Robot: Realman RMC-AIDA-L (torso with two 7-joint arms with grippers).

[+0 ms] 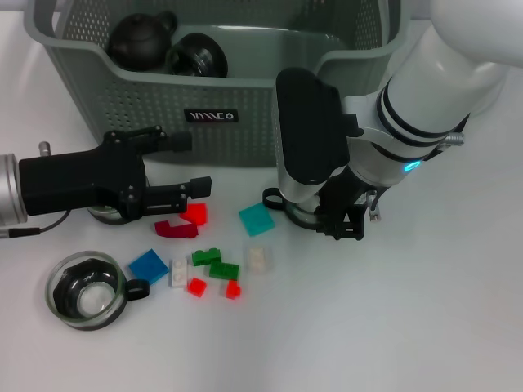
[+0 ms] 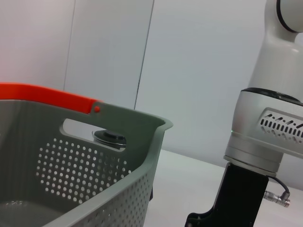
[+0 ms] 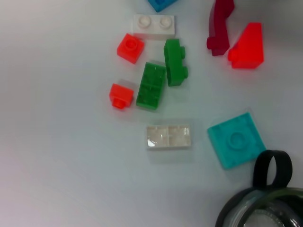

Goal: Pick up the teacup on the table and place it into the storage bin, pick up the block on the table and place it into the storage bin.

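Inside storage bin (image 1: pixel 147 106): black teapot (image 1: pixel 140 39), teacup (image 1: pixel 198 55).

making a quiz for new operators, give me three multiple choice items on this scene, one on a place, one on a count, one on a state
1. Where is the teal block?
A. on the table
B. in the storage bin
C. in a teacup

2. How many green blocks lie on the table?
A. one
B. two
C. four

3. What state is the left end effector in?
A. shut on a block
B. shut on a teacup
C. open

Answers:
1 A, it lies flat on the table, in front of the storage bin.
2 B, the right wrist view shows two.
3 C, its fingers are apart, holding nothing.
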